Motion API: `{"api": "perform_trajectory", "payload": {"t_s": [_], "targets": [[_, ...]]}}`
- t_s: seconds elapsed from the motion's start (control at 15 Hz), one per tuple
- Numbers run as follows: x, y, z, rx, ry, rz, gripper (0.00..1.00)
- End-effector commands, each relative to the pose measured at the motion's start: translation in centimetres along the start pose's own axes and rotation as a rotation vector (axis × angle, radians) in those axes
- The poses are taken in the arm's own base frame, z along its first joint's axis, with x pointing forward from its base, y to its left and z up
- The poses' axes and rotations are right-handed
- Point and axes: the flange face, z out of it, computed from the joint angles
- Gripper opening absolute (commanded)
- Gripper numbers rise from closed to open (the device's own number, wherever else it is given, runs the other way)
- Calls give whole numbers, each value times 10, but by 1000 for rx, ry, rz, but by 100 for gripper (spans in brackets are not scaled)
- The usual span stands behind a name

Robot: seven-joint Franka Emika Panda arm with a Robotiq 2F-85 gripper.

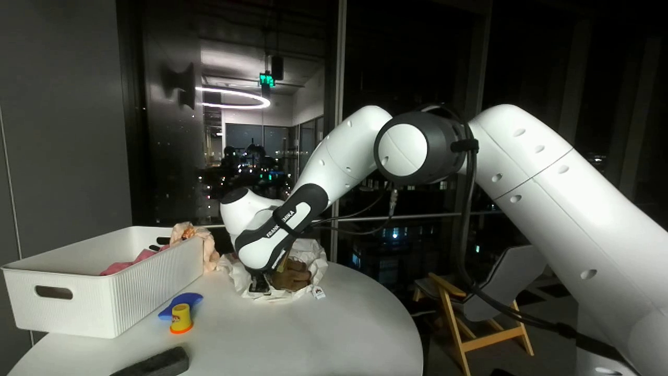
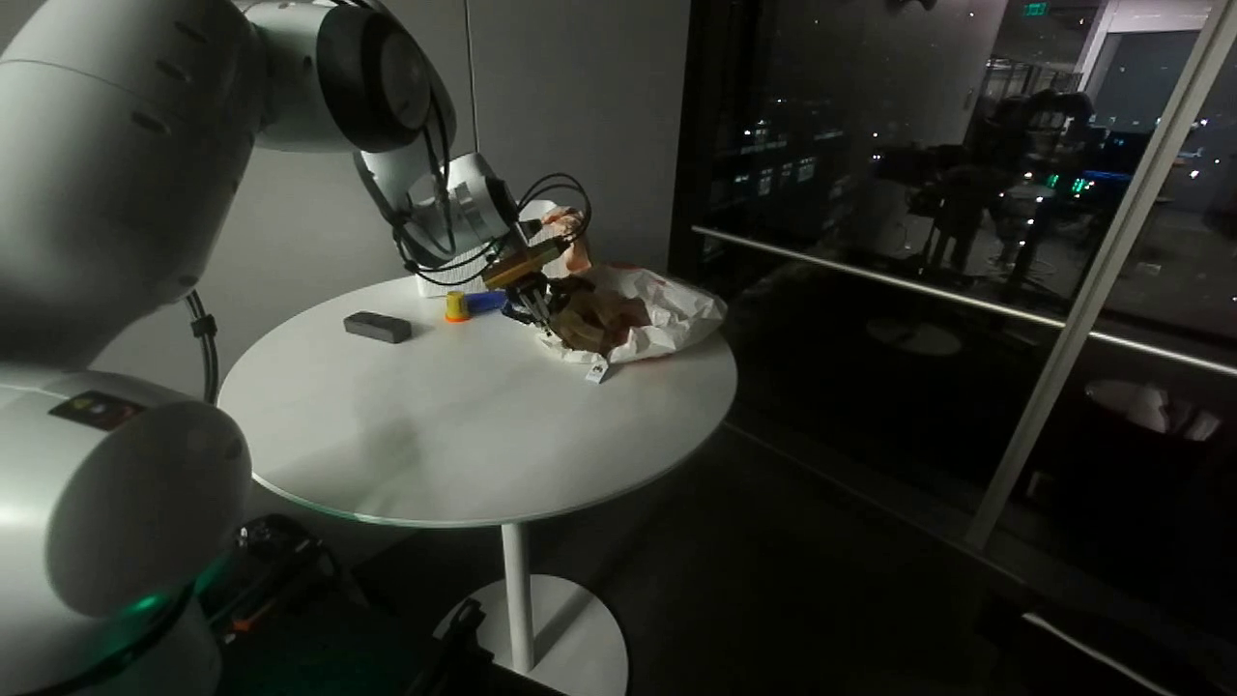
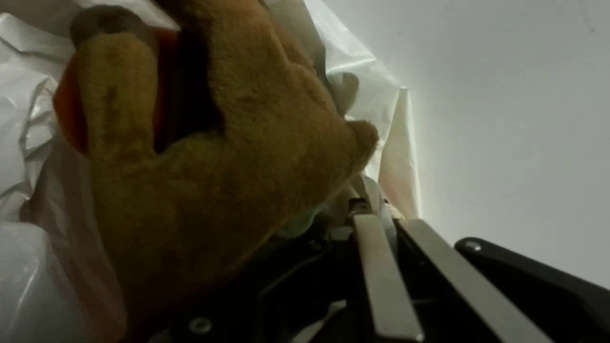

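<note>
The claw [image 3: 385, 223] seems clamped on the bag [image 2: 676, 311], which lies around the toy [image 3: 224, 195] near the edge of the tabletop [image 2: 464, 416] by the window [image 2: 821, 193]. The present step is probably gripping; the next move likely calls for gentle pulling.

Dark block [image 1: 155, 364] near the worktop's [image 1: 313, 334] edge, cut off in an exterior view, brown toy [image 3: 228, 166] cropped in the wrist view, white tag [image 1: 319, 293] illegible

Tabletop [image 3: 500, 124] lies open beside the end effector [image 3: 381, 216] — plush toy [image 3: 219, 190] blocks its other side.
</note>
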Motion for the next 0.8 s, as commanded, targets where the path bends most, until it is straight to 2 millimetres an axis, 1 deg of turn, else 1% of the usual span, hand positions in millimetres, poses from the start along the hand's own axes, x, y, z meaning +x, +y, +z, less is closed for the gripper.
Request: {"api": "perform_trajectory", "payload": {"t_s": [0.0,0.07,0.13,0.27,0.33,0.4,0.6,0.73], "targets": [[-4,7,2,36,22,28,6],[-7,10,-3,62,27,31,5],[-10,12,-10,89,41,30,7],[-16,15,-25,142,66,4,9],[-18,14,-36,174,79,-23,8],[-21,14,-45,205,87,-53,9],[-29,6,-71,296,106,-164,8],[-32,1,-84,390,113,-234,8]]}}
